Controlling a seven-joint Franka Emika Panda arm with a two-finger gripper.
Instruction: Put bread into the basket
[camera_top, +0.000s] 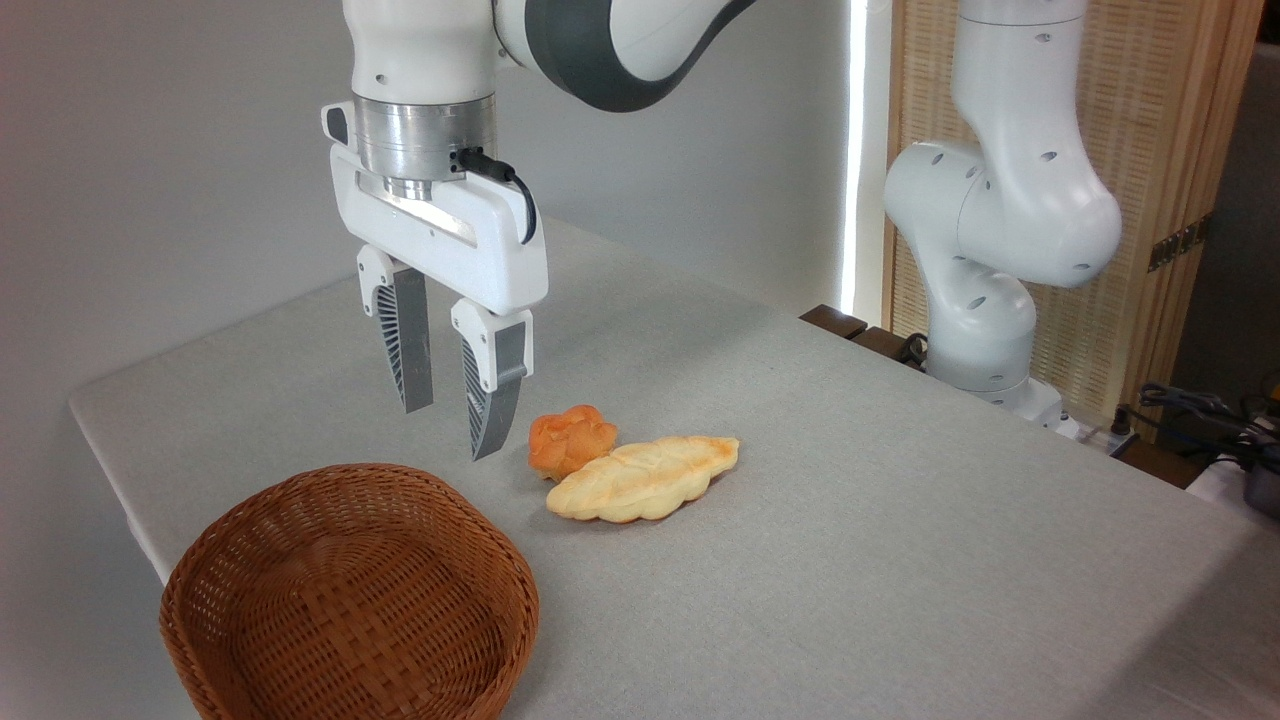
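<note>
Bread bun (571, 438), one, lies right of the parted, empty gripper (448, 432) fingers, touching one braided loaf (645, 478); one wicker basket (350, 596) below-left.

Readable text: none seen.
Arm (1010, 200): no legible brand or nos.
Gripper (450, 430): no label legible.
</note>
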